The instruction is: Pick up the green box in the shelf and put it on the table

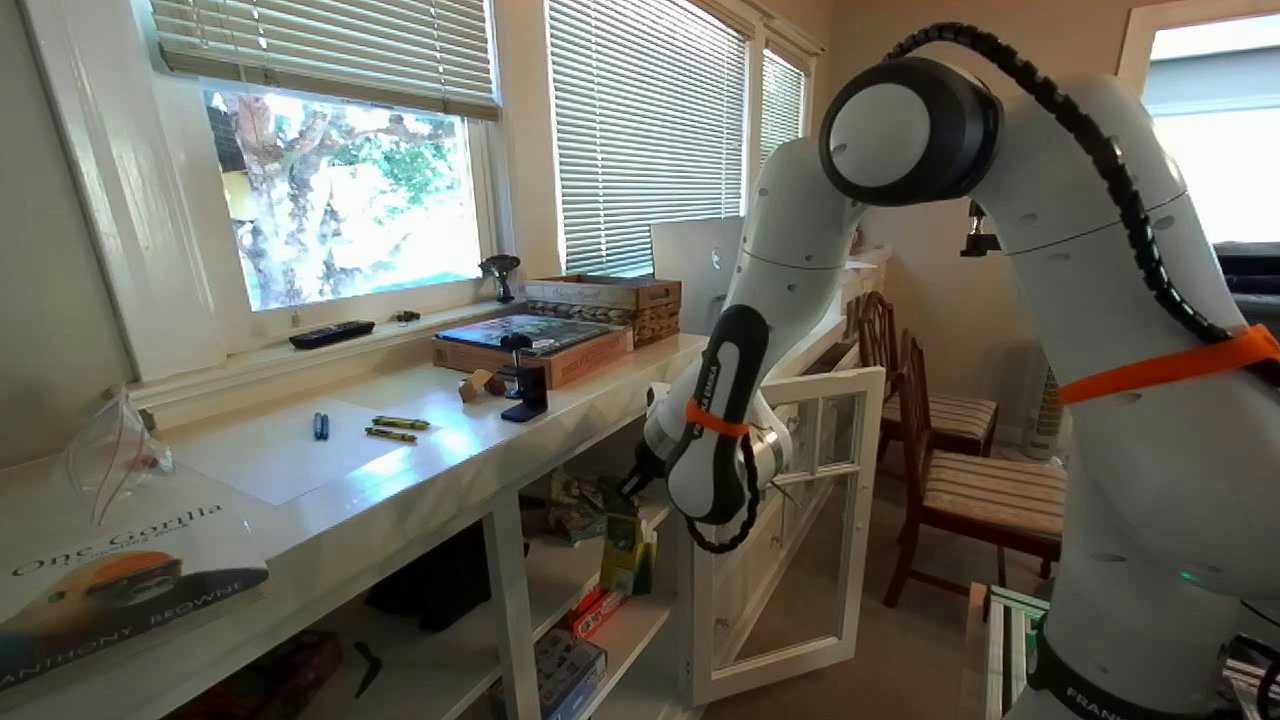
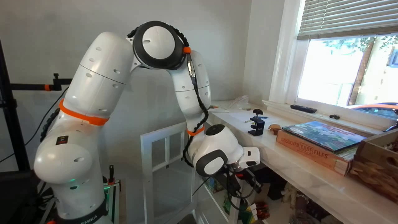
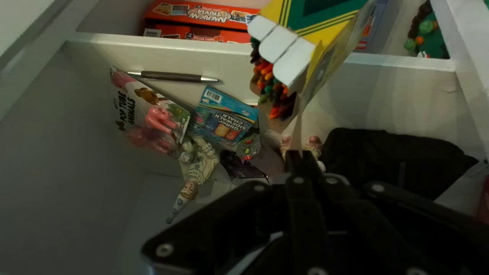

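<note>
Close up in the wrist view, the end effector (image 3: 300,156) has its fingers together, pinched on an open flap of the green box (image 3: 319,36)! And there's the box itself, tilted, below the end effector in both exterior views, at the front of the shelf (image 1: 512,600); whether its base touches a board, I can't tell. Crayons (image 3: 271,89) crowd its mouth, red, orange and green tips showing.

Past the box, partly covered by it in the wrist view: red trivia boxes (image 3: 198,25). To the box's left there it's busy: a dark pen (image 3: 174,76), a blue pack of sidewalk chalk (image 3: 225,116), a carded set of pop tube animals (image 3: 153,114) and a clown figure (image 3: 196,166) in a pointed hat. Over on the box's right, a black, soft-looking bundle (image 3: 393,164).

Wider now: in an exterior view the glass-paned door (image 1: 857,540) stands open beside the box. Higher than the box runs the worktop (image 1: 610,390), carrying a black clamp (image 1: 527,390) and an orange game box (image 1: 590,360). Well apart from the green box, blue and yellow loose crayons (image 1: 392,435) lie on white paper (image 1: 270,440). And farthest from the box, the bright window (image 1: 350,200), its blind (image 1: 330,45) partly lowered.
</note>
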